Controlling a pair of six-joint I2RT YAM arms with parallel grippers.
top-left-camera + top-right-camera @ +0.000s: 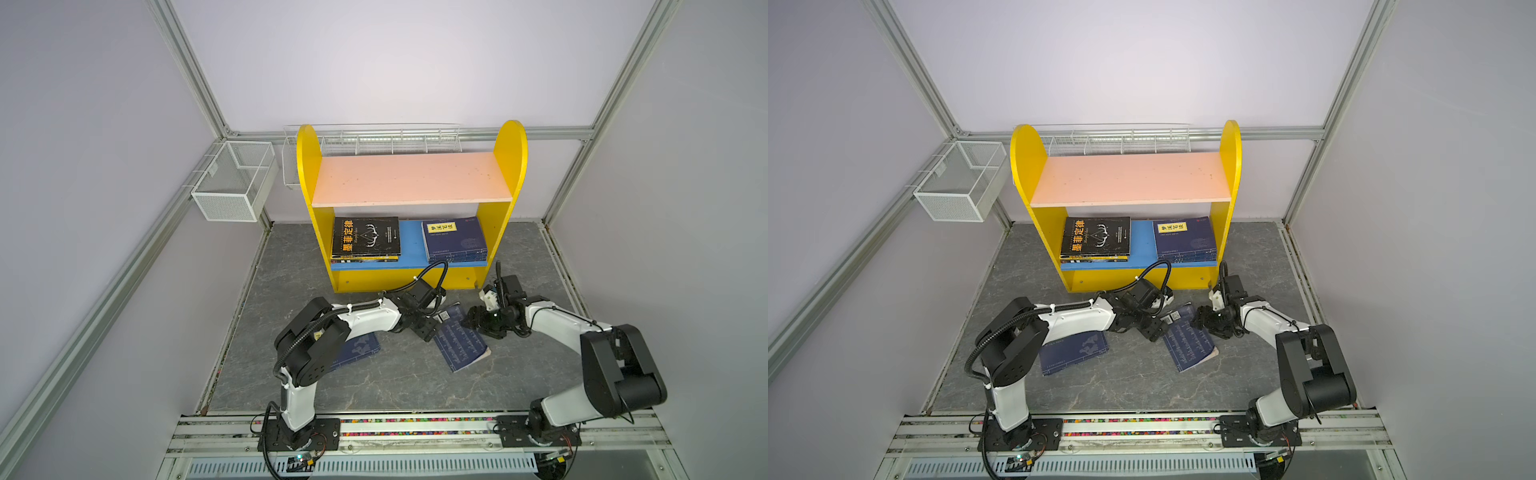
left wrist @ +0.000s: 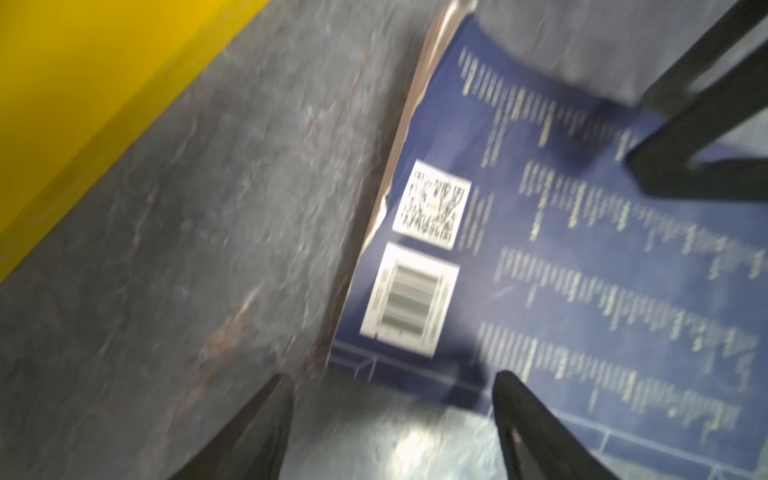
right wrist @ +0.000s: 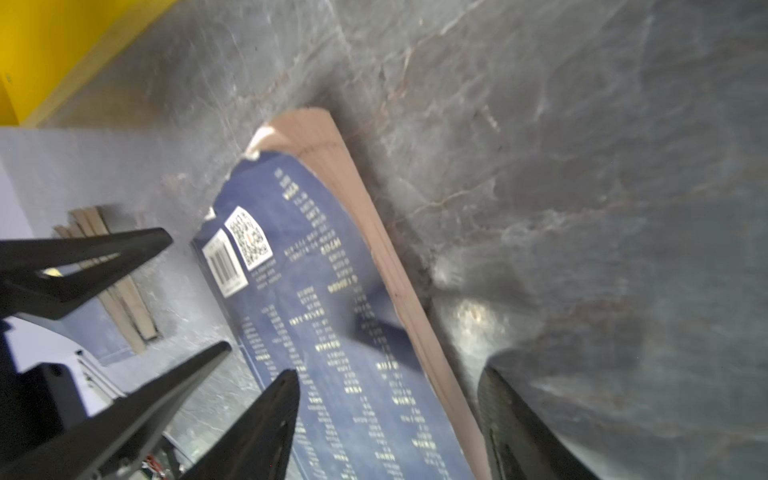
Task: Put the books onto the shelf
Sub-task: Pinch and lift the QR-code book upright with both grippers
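Navy paperback lies back-cover-up on the tabletop near the yellow shelf, left claw and right claw both wide and empty at its edges: pickup seems in hand, next needing an edge pinch.

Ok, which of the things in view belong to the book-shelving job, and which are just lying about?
Job: yellow shelf; black-topped stack and navy stack on its blue board; navy floor book showing a barcode; second navy floor book, further left.

Lying about: white mesh basket; long wire rack behind the shelf.
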